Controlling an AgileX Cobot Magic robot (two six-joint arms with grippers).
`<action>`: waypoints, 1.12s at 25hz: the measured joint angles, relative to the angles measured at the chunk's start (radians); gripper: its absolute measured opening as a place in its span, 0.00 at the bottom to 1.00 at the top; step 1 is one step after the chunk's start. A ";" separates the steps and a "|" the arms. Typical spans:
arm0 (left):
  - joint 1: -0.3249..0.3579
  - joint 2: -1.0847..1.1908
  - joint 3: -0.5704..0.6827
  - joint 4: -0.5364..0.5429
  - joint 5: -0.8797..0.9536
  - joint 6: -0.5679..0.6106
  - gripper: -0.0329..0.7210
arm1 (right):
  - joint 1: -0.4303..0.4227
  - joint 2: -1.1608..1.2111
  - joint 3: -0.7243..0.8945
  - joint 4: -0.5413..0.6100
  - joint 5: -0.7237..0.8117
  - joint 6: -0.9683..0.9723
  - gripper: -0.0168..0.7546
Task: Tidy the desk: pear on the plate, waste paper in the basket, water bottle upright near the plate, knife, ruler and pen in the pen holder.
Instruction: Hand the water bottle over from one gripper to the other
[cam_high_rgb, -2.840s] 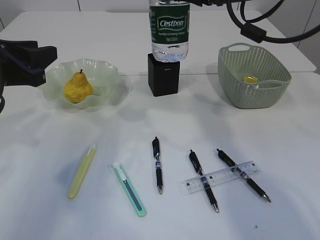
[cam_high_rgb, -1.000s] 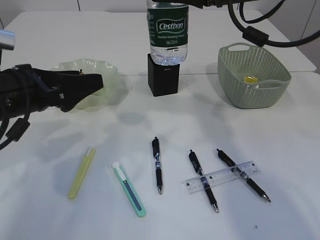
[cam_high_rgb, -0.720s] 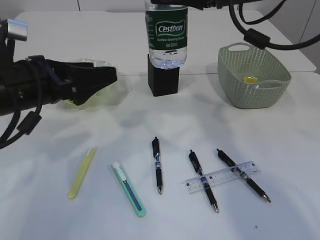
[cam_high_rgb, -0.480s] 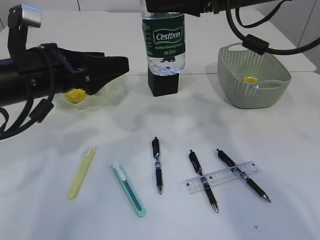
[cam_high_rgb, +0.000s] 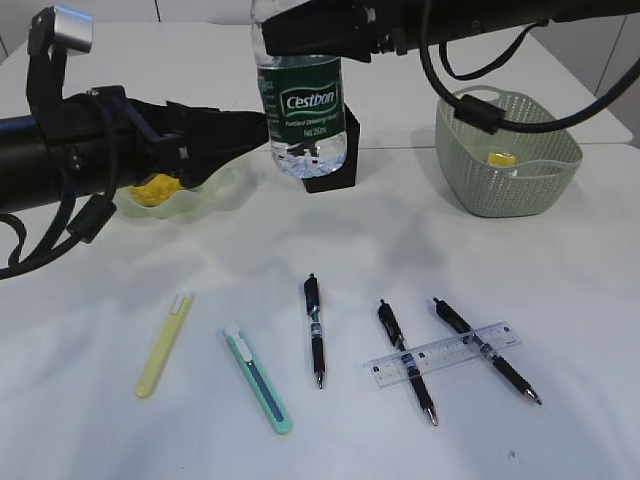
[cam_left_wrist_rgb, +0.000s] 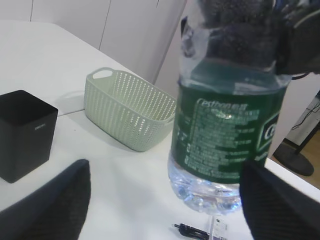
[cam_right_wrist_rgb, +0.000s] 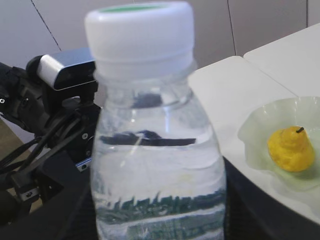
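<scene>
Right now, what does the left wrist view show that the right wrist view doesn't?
Only the left wrist view shows the basket, the pen holder and the bottle's green label.

Only the right wrist view shows the pear on the plate, and the bottle's white cap.

Both show the water bottle, held up off the desk in the right gripper.

water bottle (cam_high_rgb: 303, 110) carried leftward; left pincer (cam_high_rgb: 262, 128) now beside it
</scene>
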 joint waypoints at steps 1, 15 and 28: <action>0.000 0.000 0.000 0.002 0.000 -0.010 0.95 | 0.001 0.005 0.000 0.006 0.000 -0.002 0.58; 0.000 0.000 0.000 0.038 -0.063 -0.086 0.95 | 0.017 0.033 0.000 0.038 -0.002 -0.017 0.58; -0.052 0.002 -0.066 0.084 -0.033 -0.147 0.95 | 0.019 0.033 0.000 0.065 0.006 -0.016 0.58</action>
